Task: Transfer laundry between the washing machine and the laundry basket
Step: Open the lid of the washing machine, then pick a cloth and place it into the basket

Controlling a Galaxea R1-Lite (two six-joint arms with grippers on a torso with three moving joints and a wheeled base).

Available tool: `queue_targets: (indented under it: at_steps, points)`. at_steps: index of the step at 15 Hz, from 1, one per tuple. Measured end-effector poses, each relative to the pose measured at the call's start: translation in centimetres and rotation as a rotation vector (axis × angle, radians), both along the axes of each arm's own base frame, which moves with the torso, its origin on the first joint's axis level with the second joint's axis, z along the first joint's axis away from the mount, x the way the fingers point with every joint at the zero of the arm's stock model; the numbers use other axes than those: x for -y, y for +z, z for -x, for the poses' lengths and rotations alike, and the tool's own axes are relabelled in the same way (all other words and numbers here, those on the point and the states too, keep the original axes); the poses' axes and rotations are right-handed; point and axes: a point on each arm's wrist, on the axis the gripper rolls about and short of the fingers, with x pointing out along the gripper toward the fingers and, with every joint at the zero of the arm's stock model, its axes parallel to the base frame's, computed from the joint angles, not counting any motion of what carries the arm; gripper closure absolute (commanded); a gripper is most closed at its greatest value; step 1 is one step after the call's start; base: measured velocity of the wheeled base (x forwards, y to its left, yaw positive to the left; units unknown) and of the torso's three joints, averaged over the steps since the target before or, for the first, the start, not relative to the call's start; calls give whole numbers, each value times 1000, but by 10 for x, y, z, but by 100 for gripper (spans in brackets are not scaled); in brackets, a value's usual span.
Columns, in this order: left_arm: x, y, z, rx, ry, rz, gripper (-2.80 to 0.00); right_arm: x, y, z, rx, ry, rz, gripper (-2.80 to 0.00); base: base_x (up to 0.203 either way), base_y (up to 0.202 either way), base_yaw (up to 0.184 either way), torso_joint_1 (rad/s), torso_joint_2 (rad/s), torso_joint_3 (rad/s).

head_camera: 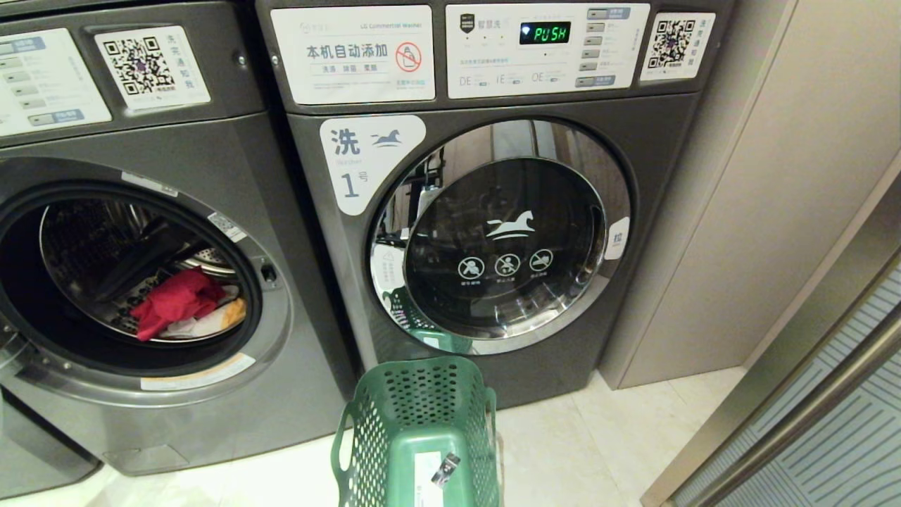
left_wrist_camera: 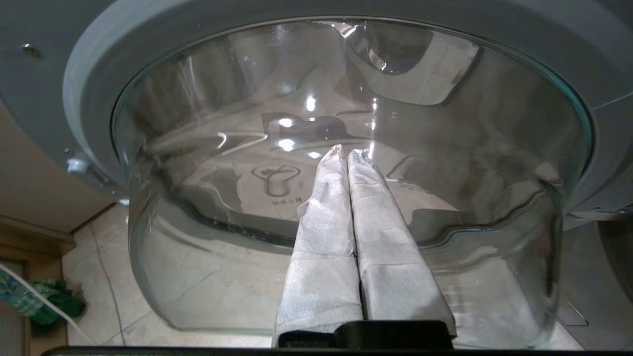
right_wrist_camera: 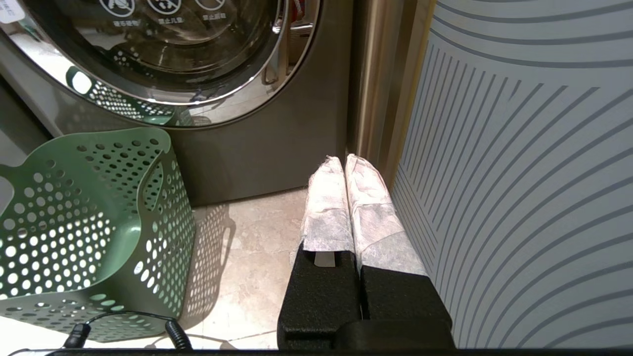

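From the head camera you see two dark grey washers side by side on a pale tiled floor (head_camera: pixel 563 436). The left washing machine (head_camera: pixel 127 282) stands with its door open, and the laundry (head_camera: pixel 186 303) lies inside the drum: a red piece on top, with white and orange-yellow cloth under it. The washer labelled 1 (head_camera: pixel 493 232) is closed, and its display reads PUSH. The green laundry basket (head_camera: pixel 419 429) stands on the floor just in front of that closed washer, and a beige wall panel (head_camera: pixel 760 197) is at the right. In the left wrist camera your left gripper (left_wrist_camera: pixel 344 152) has its wrapped fingers pressed together, holding nothing, near the glass bowl of the open door (left_wrist_camera: pixel 198 198). In the right wrist camera your right gripper (right_wrist_camera: pixel 344 159) is also closed and empty, low near the floor, between the basket and a striped glass panel (right_wrist_camera: pixel 519 173).
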Motion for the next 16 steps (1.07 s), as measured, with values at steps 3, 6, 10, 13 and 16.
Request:
queue_targets:
  at_steps: [3, 6, 10, 13, 16]
  points:
    - [-1, 1, -2, 4, -4, -19, 0, 0, 0, 0, 0, 0, 0, 0, 0, 0, 0, 0, 0, 0]
    - [-3, 3, -2, 14, -1, -47, 0, 0, 0, 0, 0, 0, 0, 0, 0, 0, 0, 0, 0, 0]
    - [5, 13, -3, 29, -15, -73, 0, 0, 0, 0, 0, 0, 0, 0, 0, 0, 0, 0, 0, 0]
    - [52, 43, -14, 74, -159, -103, 0, 0, 0, 0, 0, 0, 0, 0, 0, 0, 0, 0, 0, 0]
    - [151, 44, -27, 98, -405, -33, 0, 0, 0, 0, 0, 0, 0, 0, 0, 0, 0, 0, 0, 0]
